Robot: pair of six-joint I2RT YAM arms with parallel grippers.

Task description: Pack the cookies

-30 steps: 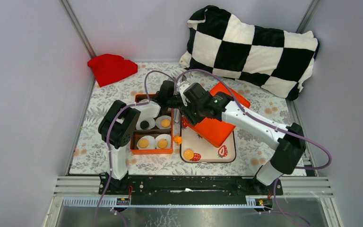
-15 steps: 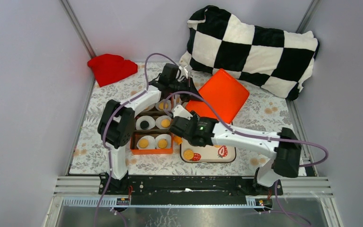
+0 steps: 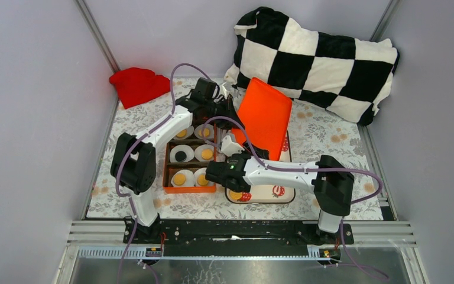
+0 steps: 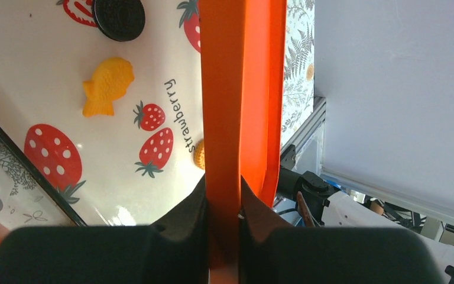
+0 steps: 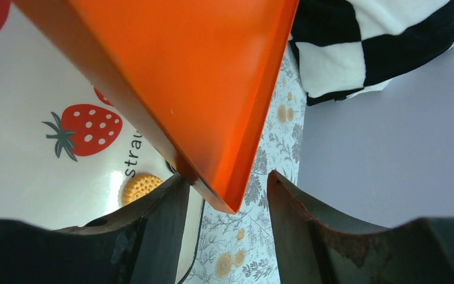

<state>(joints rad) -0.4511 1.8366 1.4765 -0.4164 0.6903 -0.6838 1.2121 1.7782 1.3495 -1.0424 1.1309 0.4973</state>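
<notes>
The left gripper (image 4: 223, 195) is clamped on the edge of the orange lid (image 3: 264, 115) and holds it tilted on edge above the strawberry tray (image 3: 263, 194). The right gripper (image 5: 224, 177) has its fingers apart and grips nothing. The lid's lower corner hangs between them, with no contact visible.

Loose cookies lie flat on the tray: a golden cookie (image 5: 140, 187) just beside the right gripper and a black cookie (image 4: 118, 18) farther off. More cookies sit in paper cups (image 3: 174, 151) in the box (image 3: 189, 190) left of the tray.

The right arm is nearer and free. The golden cookie likely calls for a descent from above.
</notes>
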